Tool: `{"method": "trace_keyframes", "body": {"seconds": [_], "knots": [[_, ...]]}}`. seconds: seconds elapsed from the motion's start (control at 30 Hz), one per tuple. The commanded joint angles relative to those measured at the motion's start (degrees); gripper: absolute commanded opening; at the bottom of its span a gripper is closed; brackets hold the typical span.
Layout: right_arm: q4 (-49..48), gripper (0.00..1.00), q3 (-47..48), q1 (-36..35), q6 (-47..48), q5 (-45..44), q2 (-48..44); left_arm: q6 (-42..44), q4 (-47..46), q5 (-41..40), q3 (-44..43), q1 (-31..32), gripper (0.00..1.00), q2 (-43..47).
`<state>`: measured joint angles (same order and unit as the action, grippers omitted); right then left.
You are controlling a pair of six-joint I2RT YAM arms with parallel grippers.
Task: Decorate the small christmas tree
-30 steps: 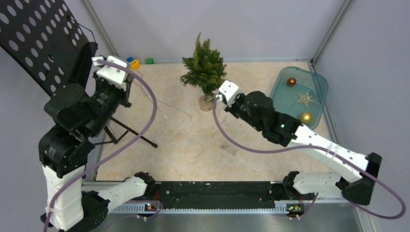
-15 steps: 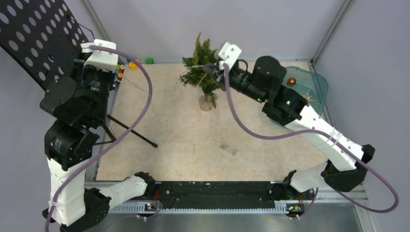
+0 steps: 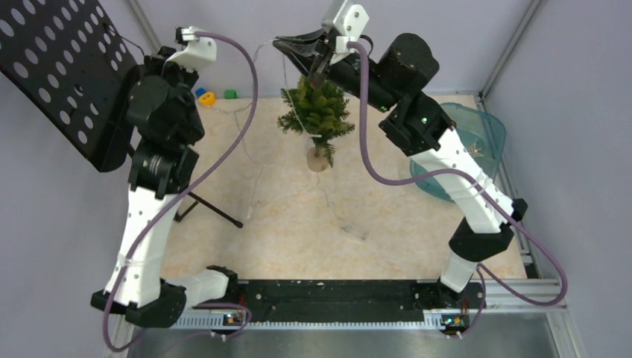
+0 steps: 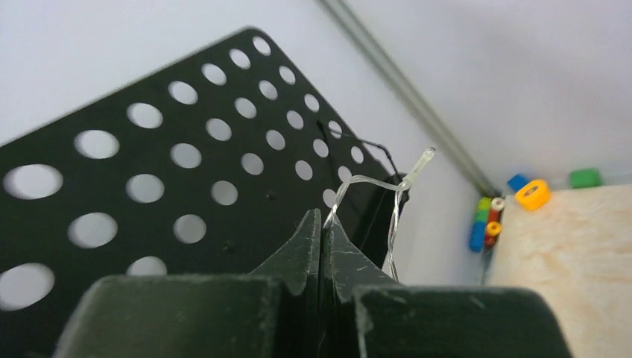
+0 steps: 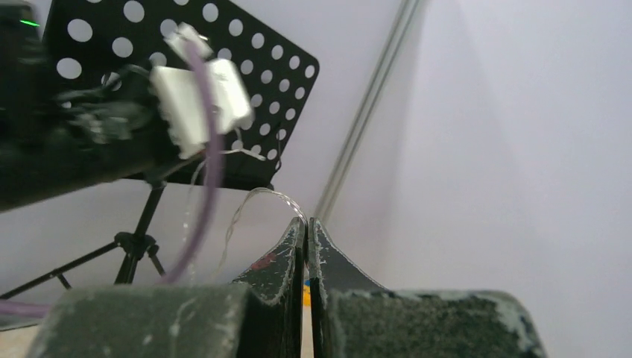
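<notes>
Left claw (image 4: 322,222) is pressed together, pinching a thin clear wire (image 4: 370,180) up by the black holed stand (image 4: 186,127). Right claw (image 5: 306,224) also pinches that wire; we see it high above the small tree (image 3: 319,112). Tree stands upright mid far edge of the table (image 3: 417,246), and the wire trails down onto the tabletop.

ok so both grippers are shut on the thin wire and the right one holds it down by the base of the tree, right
Not quite. The left gripper and the right gripper are both shut on the thin wire, but the right one holds it up above the top of the tree, not down by its base. The top view shows this.
</notes>
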<state>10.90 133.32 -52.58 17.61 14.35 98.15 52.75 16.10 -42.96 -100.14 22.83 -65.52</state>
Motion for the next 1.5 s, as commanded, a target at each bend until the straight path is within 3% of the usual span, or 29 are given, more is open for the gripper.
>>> {"method": "trace_keyframes", "body": {"seconds": [0.0, 0.1, 0.13, 0.23, 0.3, 0.37, 0.57, 0.73, 0.8, 0.87, 0.93, 1.0, 1.1, 1.27, 1.37, 1.47], "knots": [[-5.46, 0.00, 1.42, 0.23, -3.89, 3.01, 1.87, -5.48, -0.80, 6.61, 0.27, -12.22, 0.00, -2.76], [-7.11, 0.00, -2.71, 0.21, -5.76, 3.51, 0.56, -11.46, 6.03, 10.40, 3.39, -16.80, 0.00, -1.67], [-8.09, 0.00, -4.69, 0.26, -6.42, 3.64, -0.05, -13.03, 9.05, 11.88, 5.28, -16.92, 0.09, -0.44], [-10.43, 0.00, -10.07, 0.14, -8.47, 3.57, -1.48, -18.00, 17.80, 19.47, 8.91, -16.94, 0.64, 2.04], [-11.97, 0.00, -12.10, 0.15, -9.66, 2.89, -1.52, -20.93, 24.93, 25.31, 8.48, -16.99, 0.77, 2.79], [-12.60, 0.00, -13.74, -0.04, -10.50, 2.17, -1.11, -23.05, 29.54, 31.56, 8.23, -17.02, 0.83, 4.54], [-12.29, 0.00, -15.62, -1.53, -10.51, -0.67, 0.58, -29.04, 36.21, 45.17, 5.15, -17.03, 0.84, 9.70], [-12.44, 0.00, -15.63, -1.60, -11.19, -1.61, 0.98, -32.08, 46.28, 60.17, -1.18, -17.03, 0.68, 11.54], [-12.58, 0.00, -15.99, -1.59, -11.40, -2.17, 0.87, -34.03, 49.08, 68.40, -2.49, -17.03, 0.66, 12.59], [-12.82, 0.00, -16.34, -1.56, -11.86, -2.41, 0.59, -38.01, 48.39, 77.44, 0.06, -17.03, 0.66, 13.65], [-13.78, 0.00, -17.22, -1.57, -12.57, -3.00, -0.15, -41.45, 44.00, 88.03, 7.67, -17.03, 0.66, 14.47], [-15.33, 0.00, -18.51, -1.56, -13.48, -3.98, -1.05, -44.06, 37.53, 93.56, 16.34, -16.95, 0.68, 14.56], [-15.69, 0.00, -18.47, -1.60, -14.48, -5.67, -1.64, -44.12, 32.00, 91.84, 23.64, -16.79, 0.69, 12.46], [-15.47, 0.00, -19.12, -1.71, -14.21, -6.21, -2.26, -43.91, 25.71, 87.81, 23.32, -16.33, 0.72, 10.76], [-16.13, 0.00, -20.76, -1.77, -14.27, -5.60, -3.16, -47.43, 19.38, 81.21, 22.98, -16.33, 0.77, 10.27], [-16.22, 0.00, -21.63, -1.79, -14.22, -5.47, -3.93, -50.89, 14.79, 82.35, 23.47, -16.33, 0.70, 8.11]]}}
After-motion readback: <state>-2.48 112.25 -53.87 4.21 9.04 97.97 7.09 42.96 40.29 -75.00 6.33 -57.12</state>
